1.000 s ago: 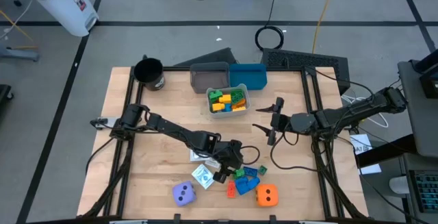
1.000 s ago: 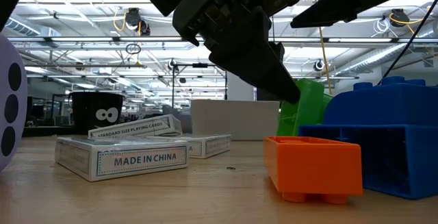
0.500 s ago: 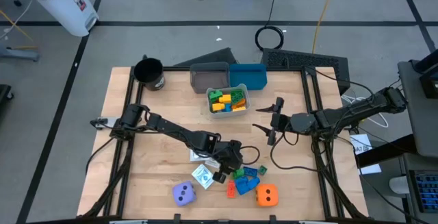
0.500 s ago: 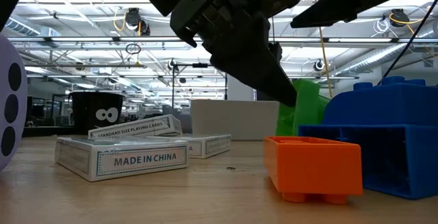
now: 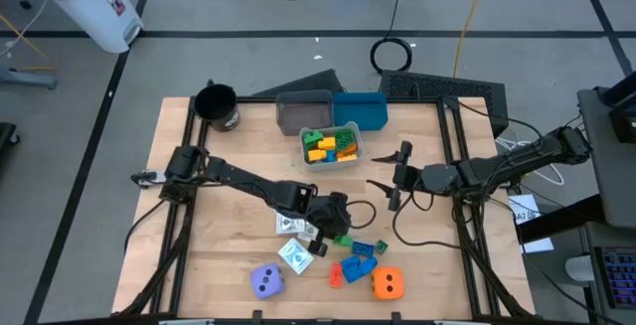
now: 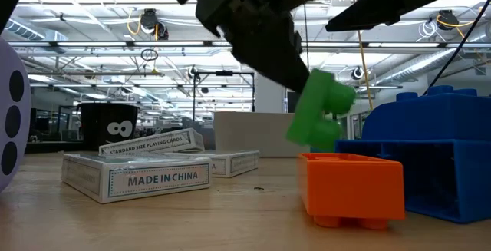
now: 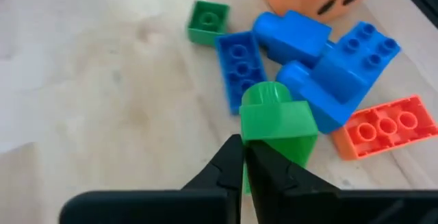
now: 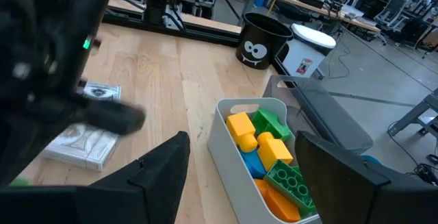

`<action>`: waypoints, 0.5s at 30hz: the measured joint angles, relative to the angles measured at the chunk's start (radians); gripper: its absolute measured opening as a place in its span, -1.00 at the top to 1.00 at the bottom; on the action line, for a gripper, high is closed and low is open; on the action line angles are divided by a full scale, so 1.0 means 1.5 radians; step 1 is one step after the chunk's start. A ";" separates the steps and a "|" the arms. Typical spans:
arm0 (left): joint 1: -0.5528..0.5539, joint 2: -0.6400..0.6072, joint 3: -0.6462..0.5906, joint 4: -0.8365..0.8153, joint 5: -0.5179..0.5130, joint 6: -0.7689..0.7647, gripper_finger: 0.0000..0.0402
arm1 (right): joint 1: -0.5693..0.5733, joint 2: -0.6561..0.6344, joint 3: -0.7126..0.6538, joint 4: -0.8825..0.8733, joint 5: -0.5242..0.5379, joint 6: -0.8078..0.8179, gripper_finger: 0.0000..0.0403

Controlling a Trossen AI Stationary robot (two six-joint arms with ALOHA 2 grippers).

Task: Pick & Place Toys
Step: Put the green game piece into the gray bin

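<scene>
Right now the left pincer [image 7: 241, 157] is clamped on a green block [image 7: 277, 125], fingers pinched together at its near edge, and the block hangs tilted in the air above the orange flat block [image 6: 353, 189], clear of the surface [image 5: 219, 255]. Under it lies the loose pile: blue blocks [image 7: 321, 66], a small green block [image 7: 207, 20], the orange flat one, with the orange die [image 5: 388, 283] just beside the pile and the purple die [image 5: 266, 282] further along the front edge. White cards [image 5: 291, 253] sit near the left pincer's arm, stacked boxes reading MADE IN CHINA in the low view. The right pincer [image 8: 236, 159] hovers spread wide and empty near the white bin [image 5: 333, 146], which holds yellow, green, orange and blue blocks. Grey bin [image 5: 303, 111], blue bin [image 5: 363, 109] and black cup [image 5: 217, 106] stand along the far edge
</scene>
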 joint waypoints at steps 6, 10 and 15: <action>0.011 -0.077 0.000 -0.026 -0.080 0.046 0.96 | 0.000 0.000 0.000 0.001 0.000 0.000 -0.27; 0.020 -0.148 0.000 -0.036 -0.166 0.070 0.89 | 0.000 0.000 0.000 0.001 0.000 0.000 -0.27; 0.037 -0.220 0.001 -0.036 -0.254 0.128 0.95 | 0.000 0.000 0.000 0.000 0.000 0.000 -0.27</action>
